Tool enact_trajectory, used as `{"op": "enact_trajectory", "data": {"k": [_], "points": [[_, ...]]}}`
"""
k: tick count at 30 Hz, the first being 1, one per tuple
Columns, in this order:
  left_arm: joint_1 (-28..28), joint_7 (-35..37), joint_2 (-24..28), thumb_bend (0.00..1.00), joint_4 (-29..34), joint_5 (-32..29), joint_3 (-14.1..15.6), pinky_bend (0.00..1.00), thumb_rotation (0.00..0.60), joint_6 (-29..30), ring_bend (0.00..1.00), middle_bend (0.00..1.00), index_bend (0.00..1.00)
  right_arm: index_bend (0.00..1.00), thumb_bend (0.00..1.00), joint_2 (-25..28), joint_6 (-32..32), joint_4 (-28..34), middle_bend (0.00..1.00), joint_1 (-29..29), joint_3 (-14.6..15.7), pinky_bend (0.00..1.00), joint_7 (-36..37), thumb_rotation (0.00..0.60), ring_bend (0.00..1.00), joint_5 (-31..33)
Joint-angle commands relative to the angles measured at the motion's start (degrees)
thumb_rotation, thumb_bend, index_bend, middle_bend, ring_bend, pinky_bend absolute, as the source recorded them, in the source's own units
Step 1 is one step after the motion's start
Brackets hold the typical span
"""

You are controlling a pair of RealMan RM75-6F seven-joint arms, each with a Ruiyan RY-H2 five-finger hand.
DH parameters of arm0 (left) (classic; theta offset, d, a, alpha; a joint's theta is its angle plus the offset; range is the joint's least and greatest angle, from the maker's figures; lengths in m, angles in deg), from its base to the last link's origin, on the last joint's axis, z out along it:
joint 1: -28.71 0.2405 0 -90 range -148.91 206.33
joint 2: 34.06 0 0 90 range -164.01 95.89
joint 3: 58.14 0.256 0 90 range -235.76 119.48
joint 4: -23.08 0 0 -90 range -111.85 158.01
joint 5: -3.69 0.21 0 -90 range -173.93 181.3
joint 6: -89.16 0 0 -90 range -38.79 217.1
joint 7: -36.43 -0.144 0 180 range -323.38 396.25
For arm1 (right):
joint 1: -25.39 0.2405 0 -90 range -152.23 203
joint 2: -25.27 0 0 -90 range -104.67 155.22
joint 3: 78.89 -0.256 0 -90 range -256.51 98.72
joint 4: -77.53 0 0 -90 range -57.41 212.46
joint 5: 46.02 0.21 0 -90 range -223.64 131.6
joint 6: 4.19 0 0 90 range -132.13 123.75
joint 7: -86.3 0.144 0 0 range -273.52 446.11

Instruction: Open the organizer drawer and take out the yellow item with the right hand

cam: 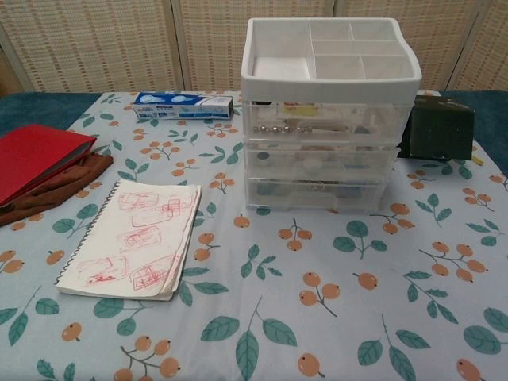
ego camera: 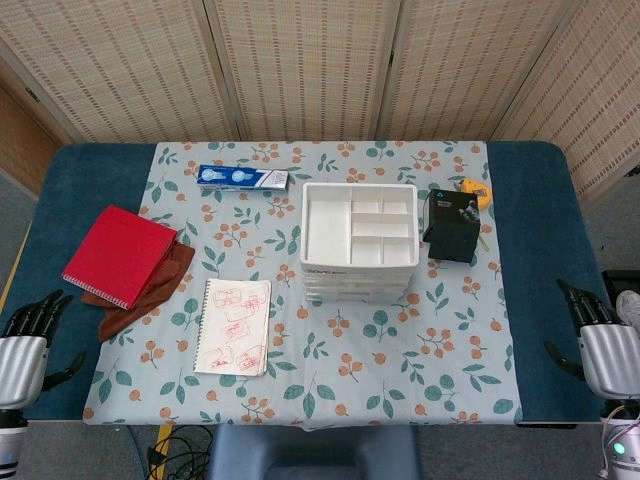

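**Both robot hands idle at the bench edges, drawers closed**

The left robot hand (ego camera: 25,345) hangs empty, fingers apart, off the near-left corner. One red notebook (ego camera: 118,254), one sketch-filled spiral pad (ego camera: 233,327), one blue toothpaste box (ego camera: 241,178). One white plastic three-drawer organizer (cam: 321,151) stands centre, drawers shut, a yellow item (cam: 300,109) in the top drawer. Open floral cloth (ego camera: 400,370) lies before it. The right robot hand (ego camera: 600,340) is likewise empty and spread.

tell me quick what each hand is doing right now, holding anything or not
Left hand: open, holding nothing, at the table's near left edge.
Right hand: open, holding nothing, at the table's near right edge.
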Motion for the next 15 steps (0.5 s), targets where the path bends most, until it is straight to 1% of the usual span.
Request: {"op": "enact_trajectory", "data": {"k": [1, 15], "points": [[-0.1, 0.0, 0.3, 0.25, 0.3, 0.0, 0.2, 0.15, 0.600, -0.3, 0.15, 0.12, 0.12, 0.04, 0.27, -0.1, 0.0, -0.1, 0.18, 0.0, 0.0, 0.39, 0.0, 0.600, 0.20, 0.0], [0.2, 2.0, 1.0, 0.25, 0.9, 0.4, 0.6, 0.15, 0.600, -0.3, 0.15, 0.12, 0.13, 0.04, 0.27, 0.1, -1.3, 0.4, 0.18, 0.7, 0.9, 0.38, -0.3, 0.600, 0.19, -1.9]]}}
